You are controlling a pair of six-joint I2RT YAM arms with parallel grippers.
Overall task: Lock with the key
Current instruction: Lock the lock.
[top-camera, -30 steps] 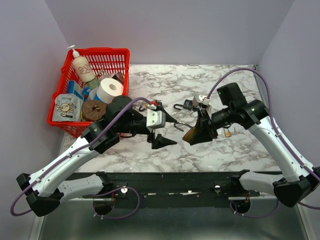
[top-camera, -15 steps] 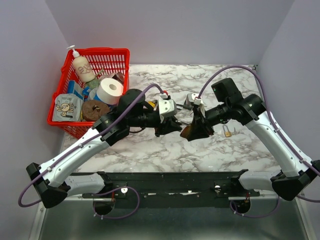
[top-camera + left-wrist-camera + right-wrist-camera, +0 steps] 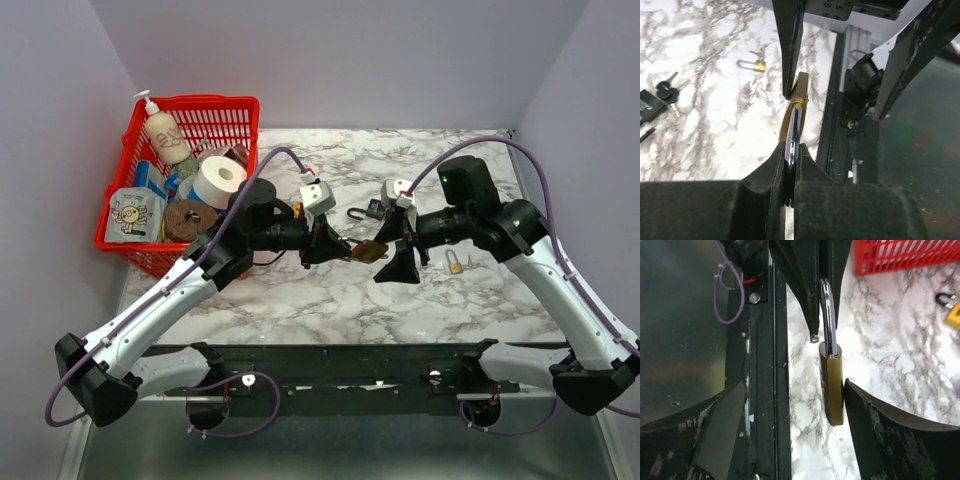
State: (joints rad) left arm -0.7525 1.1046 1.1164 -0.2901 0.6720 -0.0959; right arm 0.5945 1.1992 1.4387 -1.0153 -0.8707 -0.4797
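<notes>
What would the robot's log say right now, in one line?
left pincer: shut on shackle of brass padlock | right pincer: open, straddling its body | keys: lying on table

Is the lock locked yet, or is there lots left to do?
Done: the brass padlock is up off the table, pinched by its silver shackle in the left gripper. In hand: the right gripper is open, with the padlock's body between its fingers. Left: the keys lie on the table and none is in the padlock, so picking one up, putting it in and turning it are all to come.
</notes>
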